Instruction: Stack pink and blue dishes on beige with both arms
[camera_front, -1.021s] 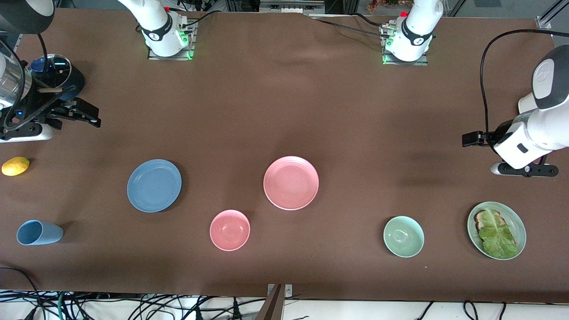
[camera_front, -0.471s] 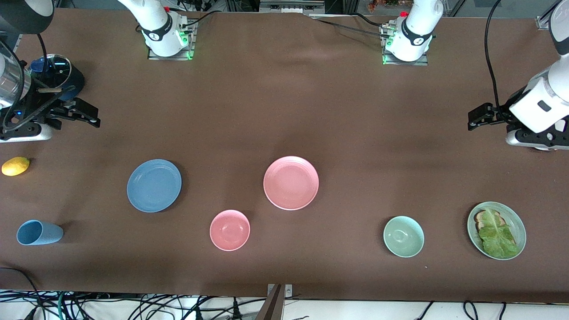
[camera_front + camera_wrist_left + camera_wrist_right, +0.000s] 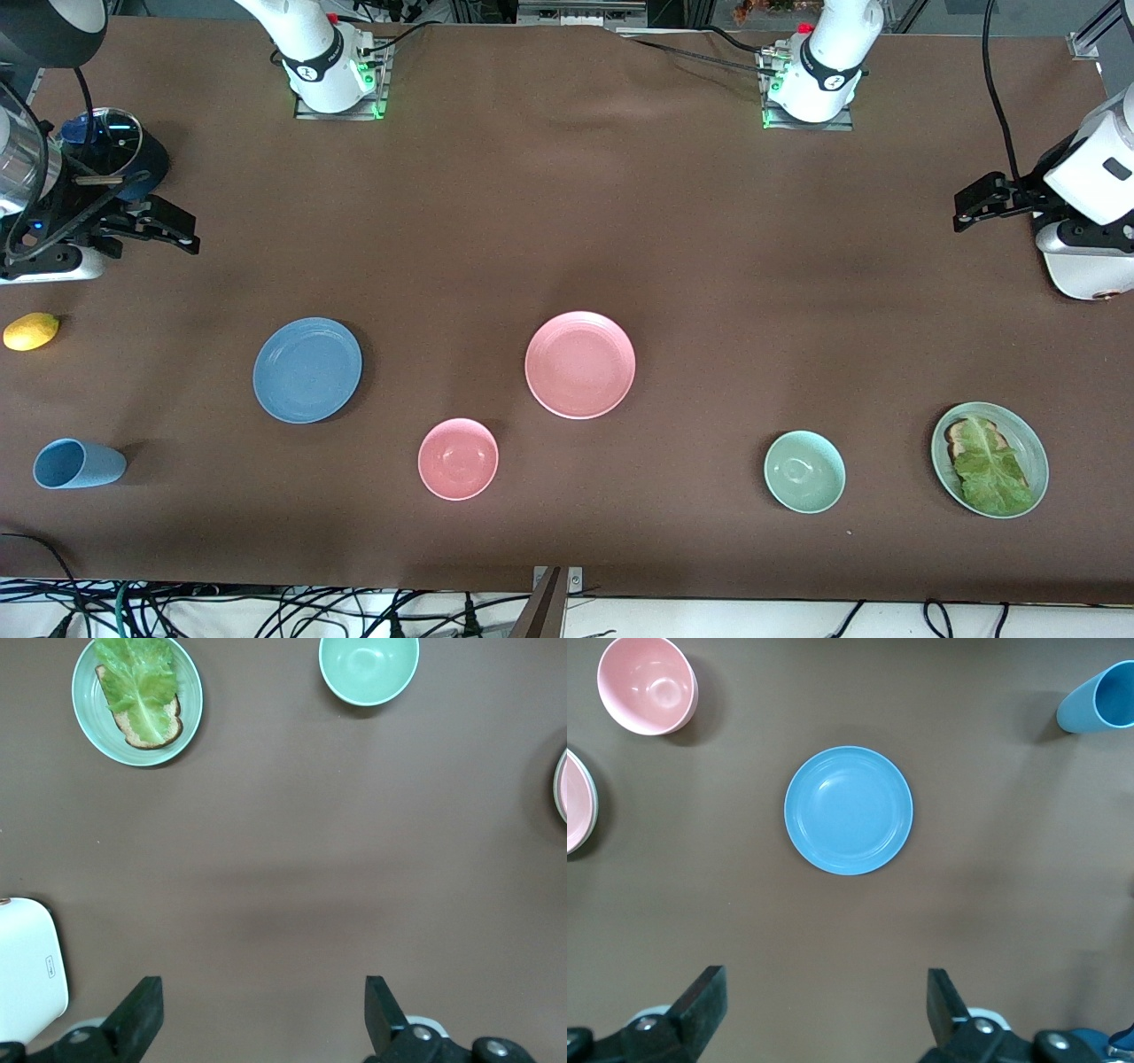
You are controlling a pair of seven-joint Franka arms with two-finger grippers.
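The dusty blue plate [image 3: 307,369] [image 3: 849,810] lies flat on the brown table toward the right arm's end. The pink plate [image 3: 580,364] [image 3: 574,802] [image 3: 562,784] lies at mid-table, with a thin pale edge around its rim. No beige plate shows on its own. My right gripper [image 3: 182,232] [image 3: 826,983] hangs open and empty over bare table at the right arm's end. My left gripper [image 3: 974,206] [image 3: 263,992] is open and empty too, over bare table at the left arm's end.
A small pink bowl [image 3: 458,459] sits nearer the front camera than the pink plate. A pale green bowl [image 3: 804,471], a green plate with toast and lettuce [image 3: 1028,434], a blue cup [image 3: 78,463] on its side and a lemon [image 3: 31,330] also lie about.
The left arm has swung its gripper away from the front camera and out toward its end of the table. The right arm and all the dishes have stayed still.
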